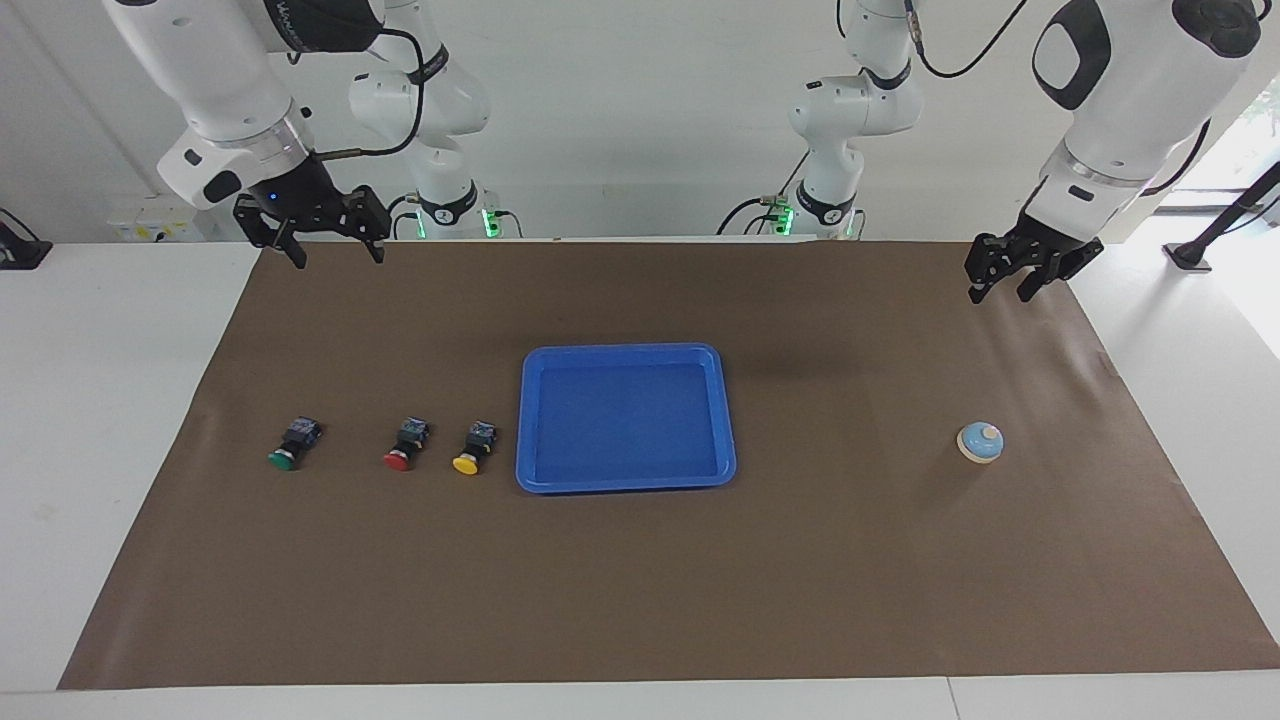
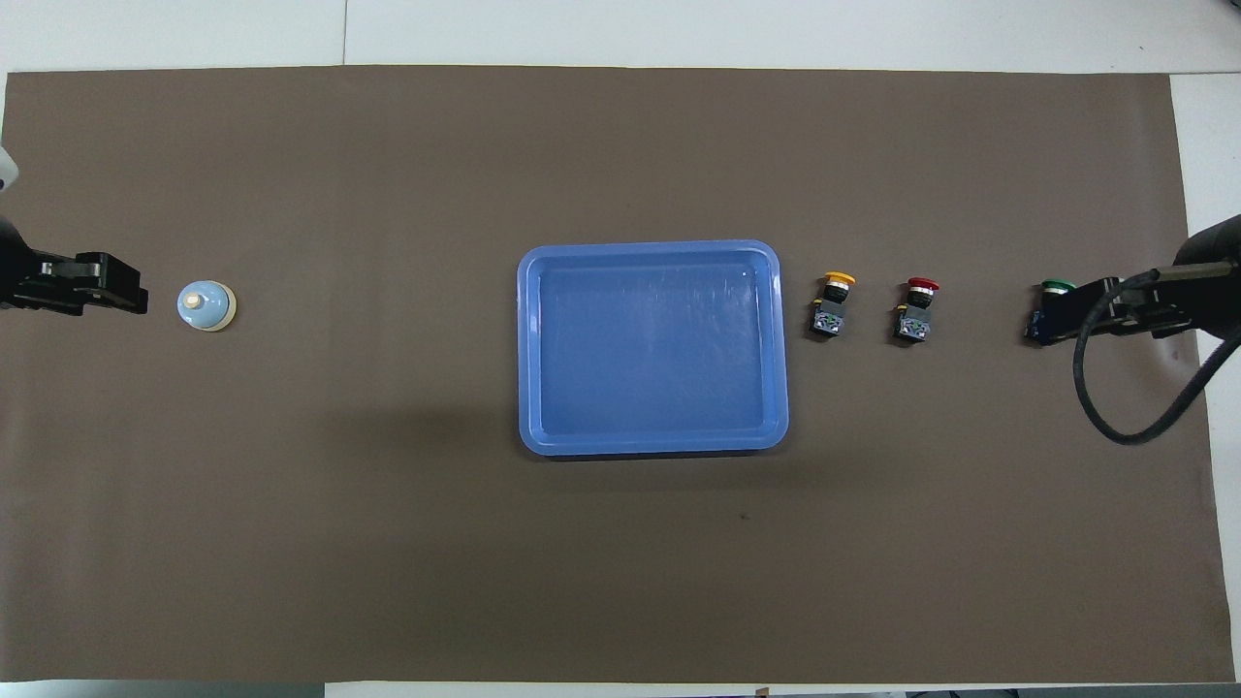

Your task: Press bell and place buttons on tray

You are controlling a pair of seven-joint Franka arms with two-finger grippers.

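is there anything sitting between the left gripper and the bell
Nothing visible does. The left gripper is raised over bare brown mat at the left arm's end of the table, and the bell stands alone there on the mat.

One high camera is facing the robots across the table while another is looking steeply down from their end, both sharing the brown mat and the tray

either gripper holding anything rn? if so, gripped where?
Nothing is held. The left gripper and the right gripper hang in the air with nothing between their fingers. The bell and the three buttons sit untouched on the mat.
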